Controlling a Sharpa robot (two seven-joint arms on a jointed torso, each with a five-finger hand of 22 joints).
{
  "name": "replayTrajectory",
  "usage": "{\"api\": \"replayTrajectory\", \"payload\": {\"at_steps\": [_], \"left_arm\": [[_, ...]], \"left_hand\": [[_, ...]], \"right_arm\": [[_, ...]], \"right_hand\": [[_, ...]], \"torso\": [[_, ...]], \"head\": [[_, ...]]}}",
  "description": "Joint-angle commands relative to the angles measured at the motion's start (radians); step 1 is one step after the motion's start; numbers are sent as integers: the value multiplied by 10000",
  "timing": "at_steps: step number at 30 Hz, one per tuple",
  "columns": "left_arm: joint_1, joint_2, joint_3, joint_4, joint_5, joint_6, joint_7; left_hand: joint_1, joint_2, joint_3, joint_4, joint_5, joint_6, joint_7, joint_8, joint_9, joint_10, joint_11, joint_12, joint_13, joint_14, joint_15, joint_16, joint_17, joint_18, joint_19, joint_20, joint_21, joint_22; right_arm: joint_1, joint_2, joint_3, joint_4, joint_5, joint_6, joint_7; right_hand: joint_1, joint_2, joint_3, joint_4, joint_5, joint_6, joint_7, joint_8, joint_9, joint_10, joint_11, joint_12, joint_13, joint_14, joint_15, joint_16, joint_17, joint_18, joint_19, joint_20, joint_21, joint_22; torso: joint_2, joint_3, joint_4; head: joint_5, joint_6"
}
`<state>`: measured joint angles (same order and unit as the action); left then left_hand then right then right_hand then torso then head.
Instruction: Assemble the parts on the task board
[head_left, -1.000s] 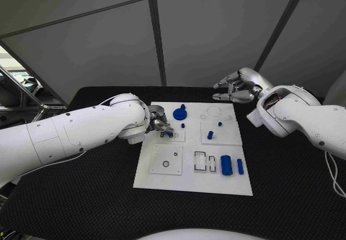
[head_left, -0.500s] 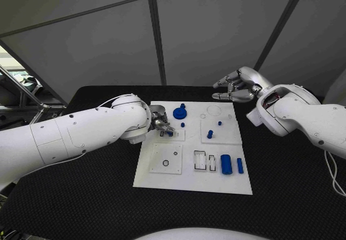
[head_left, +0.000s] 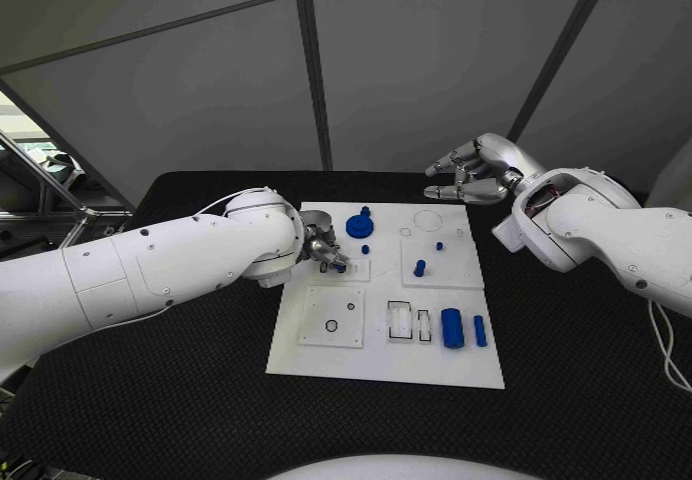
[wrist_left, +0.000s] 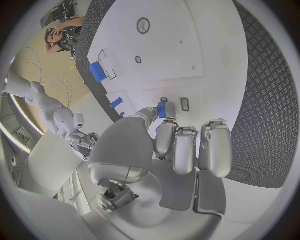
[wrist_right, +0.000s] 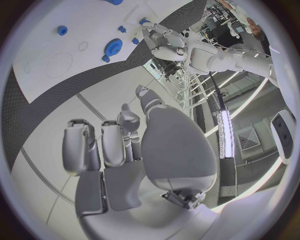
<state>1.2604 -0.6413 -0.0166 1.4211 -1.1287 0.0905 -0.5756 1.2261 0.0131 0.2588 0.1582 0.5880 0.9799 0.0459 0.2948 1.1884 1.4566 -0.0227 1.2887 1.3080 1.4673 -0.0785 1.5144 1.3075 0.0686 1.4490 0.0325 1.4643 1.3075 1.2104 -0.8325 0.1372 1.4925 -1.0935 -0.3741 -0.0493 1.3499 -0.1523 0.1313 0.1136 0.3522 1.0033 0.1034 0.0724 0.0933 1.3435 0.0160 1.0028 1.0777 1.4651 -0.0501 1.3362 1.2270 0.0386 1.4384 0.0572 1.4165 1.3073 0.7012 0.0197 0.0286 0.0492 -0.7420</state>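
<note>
My left hand (head_left: 323, 250) sits low over the left part of the task board (head_left: 378, 372), which lies in the middle of the black surface (head_left: 173, 400). In the left wrist view, my left fingers (wrist_left: 167, 137) are curled together with a small blue part (wrist_left: 162, 108) pinched at their tips, just above a small raised white plate (head_left: 343, 268) on the board. The same part (head_left: 339, 267) shows in the head view at the tips of that hand.

My right hand (head_left: 476, 172) hovers beyond the far right corner of the board, well apart from every part. Its fingers (wrist_right: 112, 142) are loosely bent and separated, and it holds nothing.

On the far half of the board stand a blue gear-like part (head_left: 359, 227), a small blue peg (head_left: 366, 250) just near it, a taller blue peg (head_left: 420, 268) and a tiny blue stud (head_left: 440, 245). On the near half lie a thick blue cylinder (head_left: 453, 329) and a thin blue bar (head_left: 480, 332) side by side, next to two dark-outlined rectangular slots (head_left: 400, 321). A second raised white plate (head_left: 333, 319) with a small dark ring lies on the near left part of the board.
</note>
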Motion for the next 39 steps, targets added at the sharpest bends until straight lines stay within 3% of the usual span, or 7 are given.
{"api": "replayTrajectory", "payload": {"at_steps": [1,25,28,30,31,32,39], "left_arm": [[-20,7,-29,9,-127,484,-55],[-20,152,-53,-142,-130,675,-78],[-19,221,-53,-239,-103,713,-92],[-19,260,-53,-305,-78,740,-104],[-19,275,-53,-334,-70,748,-108],[-19,294,-54,-370,-62,754,-112],[-18,413,-56,-564,-17,730,-113]], "left_hand": [[-73,72,1577,-1475,184,92,1,-29,64,108,-6,57,1774,902,-44,44,2214,-241,62,-27,36,738],[-318,6,1758,-1568,404,179,-6,-60,215,126,-7,49,1794,903,-38,48,2220,-243,62,-23,39,760],[-708,-37,1587,-1353,-250,254,-69,-100,297,157,-37,51,1810,909,-49,66,2236,-245,64,-15,38,777],[-948,-62,1401,-1160,-973,310,-110,-144,329,173,-71,60,1826,911,-69,73,2243,-246,70,-29,40,792],[-1016,-59,1347,-1094,-1157,336,-116,-154,335,177,-76,65,1831,912,-71,78,2247,-246,71,-36,40,797],[-1138,-41,1235,-954,-1604,375,-141,-184,341,183,-89,68,1841,915,-83,85,2253,-248,75,-42,41,804],[-1557,66,819,-310,-2465,571,-165,-298,362,167,-112,-23,1849,921,-104,107,2272,-257,105,-71,56,858]], "right_arm": [[22,16,8,-2,-49,70,32],[21,72,8,-94,-79,88,6],[21,73,8,-89,-80,99,1],[21,74,8,-86,-80,107,-3],[21,73,8,-85,-80,111,-6],[21,73,8,-82,-80,115,-9],[21,75,8,-70,-82,138,-24]], "right_hand": [[-99,9,61,-22,54,46,7,-47,8,57,12,41,7,300,-49,-42,9,166,12,-3,-32,369],[-116,1,64,-25,62,43,7,-51,7,36,13,-3,-32,289,-48,-82,-44,177,-12,-3,-65,325],[-116,1,64,-25,62,43,7,-51,7,36,13,-3,-32,289,-48,-82,-44,177,-12,-3,-65,325],[-116,1,64,-25,62,43,7,-51,7,36,13,-3,-32,289,-48,-82,-44,177,-12,-3,-65,325],[-116,1,64,-25,62,43,7,-51,7,36,13,-3,-32,289,-48,-82,-44,177,-12,-3,-65,325],[-116,1,64,-25,62,43,7,-51,7,36,13,-3,-32,289,-48,-82,-44,177,-12,-3,-65,325],[-127,-3,65,-25,65,42,8,-54,6,30,14,-12,-41,288,-48,-88,-49,180,-20,-3,-76,310]], "torso": [[3,1,6],[3,5,-13],[4,4,-7],[3,7,-7],[3,9,-8],[3,11,-5],[6,4,-7]], "head": [[-11,-1],[-4,-19],[-18,-18],[-22,-23],[-20,-20],[-20,-15],[-42,-9]]}}
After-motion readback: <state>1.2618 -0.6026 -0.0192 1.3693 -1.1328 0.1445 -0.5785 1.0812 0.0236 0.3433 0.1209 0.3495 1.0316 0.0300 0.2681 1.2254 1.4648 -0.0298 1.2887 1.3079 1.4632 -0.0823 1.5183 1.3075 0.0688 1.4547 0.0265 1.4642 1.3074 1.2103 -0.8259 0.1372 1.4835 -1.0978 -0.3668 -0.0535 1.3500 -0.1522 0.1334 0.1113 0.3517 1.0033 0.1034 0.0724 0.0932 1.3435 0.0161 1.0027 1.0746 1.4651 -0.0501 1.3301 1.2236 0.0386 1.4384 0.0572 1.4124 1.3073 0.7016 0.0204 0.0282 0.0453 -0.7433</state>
